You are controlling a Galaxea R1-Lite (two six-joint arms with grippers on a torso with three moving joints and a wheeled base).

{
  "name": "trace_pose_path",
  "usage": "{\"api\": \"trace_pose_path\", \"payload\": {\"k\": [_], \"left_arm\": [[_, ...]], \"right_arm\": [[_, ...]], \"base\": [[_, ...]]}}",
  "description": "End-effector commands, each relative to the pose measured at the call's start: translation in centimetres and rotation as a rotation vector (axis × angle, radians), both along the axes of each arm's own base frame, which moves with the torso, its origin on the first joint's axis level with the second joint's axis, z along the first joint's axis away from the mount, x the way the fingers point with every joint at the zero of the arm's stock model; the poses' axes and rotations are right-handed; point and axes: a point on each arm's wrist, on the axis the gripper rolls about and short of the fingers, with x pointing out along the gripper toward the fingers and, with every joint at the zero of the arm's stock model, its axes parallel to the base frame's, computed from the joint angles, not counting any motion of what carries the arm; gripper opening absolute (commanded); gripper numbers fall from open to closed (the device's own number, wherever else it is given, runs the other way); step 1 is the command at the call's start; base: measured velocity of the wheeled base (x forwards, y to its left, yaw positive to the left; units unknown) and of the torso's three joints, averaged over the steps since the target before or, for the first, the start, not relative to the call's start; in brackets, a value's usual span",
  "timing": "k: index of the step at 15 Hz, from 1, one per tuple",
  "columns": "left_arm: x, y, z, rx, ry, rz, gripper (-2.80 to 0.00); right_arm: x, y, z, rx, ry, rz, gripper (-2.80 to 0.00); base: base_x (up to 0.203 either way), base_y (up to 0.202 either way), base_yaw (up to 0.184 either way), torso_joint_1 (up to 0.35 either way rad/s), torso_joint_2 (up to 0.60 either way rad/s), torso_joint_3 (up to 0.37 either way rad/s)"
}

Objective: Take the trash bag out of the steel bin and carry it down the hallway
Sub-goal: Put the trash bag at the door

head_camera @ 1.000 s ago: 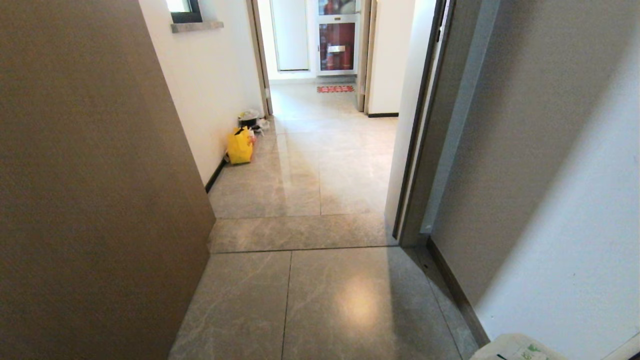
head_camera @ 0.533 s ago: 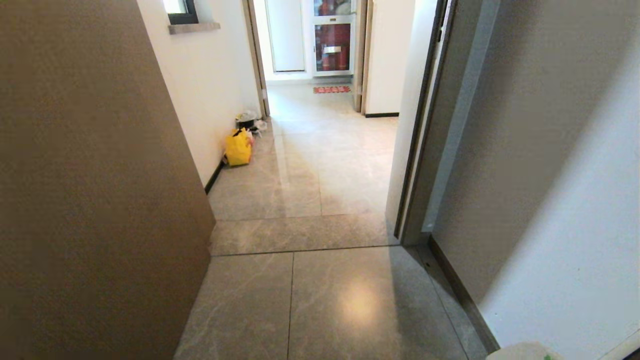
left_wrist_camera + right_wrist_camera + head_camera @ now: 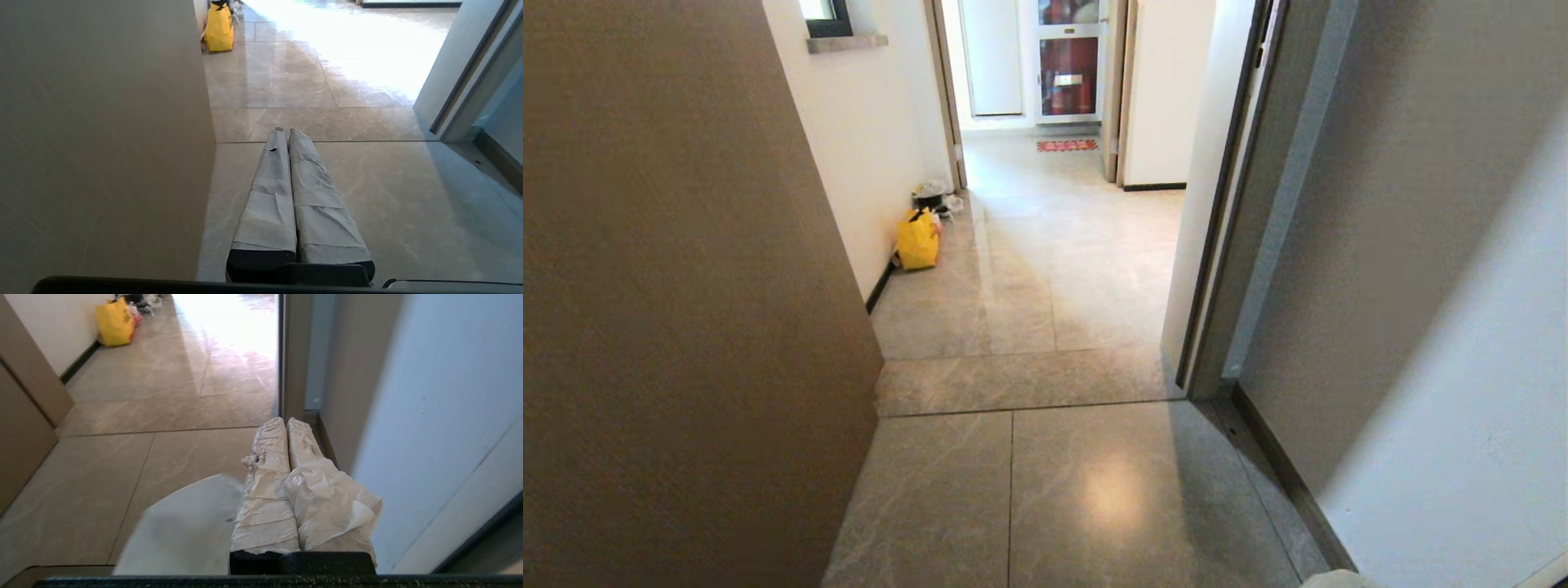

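Note:
My right gripper [image 3: 286, 421] is shut on the trash bag [image 3: 331, 498]. Crinkled white plastic bunches over one taped finger, and the blurred pale body of the bag hangs beside and below the jaws. In the head view only a white sliver of the trash bag [image 3: 1339, 581] shows at the bottom right edge. My left gripper [image 3: 284, 130] is shut with nothing in it and points at a slant down toward the tiles. The hallway [image 3: 1054, 269] of glossy beige-grey tiles runs ahead. The steel bin is out of view.
A brown door panel [image 3: 670, 327] stands close on the left, and a door frame [image 3: 1233, 245] and white wall [image 3: 1462, 367] on the right. A yellow tote [image 3: 917, 239] with clutter behind it sits by the left wall. A red mat [image 3: 1067, 145] lies at the far doorway.
The whole head view has shifted slightly to the right, so the camera has moved. Less of the white bag shows at the bottom right edge. Both grippers stay shut.

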Motion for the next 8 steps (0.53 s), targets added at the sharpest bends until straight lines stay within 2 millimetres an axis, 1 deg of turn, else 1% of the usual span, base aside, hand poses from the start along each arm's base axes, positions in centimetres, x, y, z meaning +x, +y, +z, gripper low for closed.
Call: {"api": "trace_pose_path", "payload": {"k": [1, 6, 8], "left_arm": [[0.00, 0.00, 0.00, 0.000, 0.000, 0.000, -2.80], [0.00, 0.00, 0.00, -0.003, 0.000, 0.000, -2.80], [0.00, 0.00, 0.00, -0.005, 0.000, 0.000, -2.80]], "right_arm": [[0.01, 0.00, 0.01, -0.001, 0.001, 0.001, -2.80], [0.01, 0.00, 0.01, 0.000, 0.001, 0.001, -2.80], [0.01, 0.00, 0.01, 0.000, 0.001, 0.001, -2.80]], "base": [[0.000, 0.000, 0.000, 0.000, 0.00, 0.000], [0.000, 0.000, 0.000, 0.000, 0.00, 0.000], [0.153, 0.000, 0.000, 0.001, 0.00, 0.002]]}}
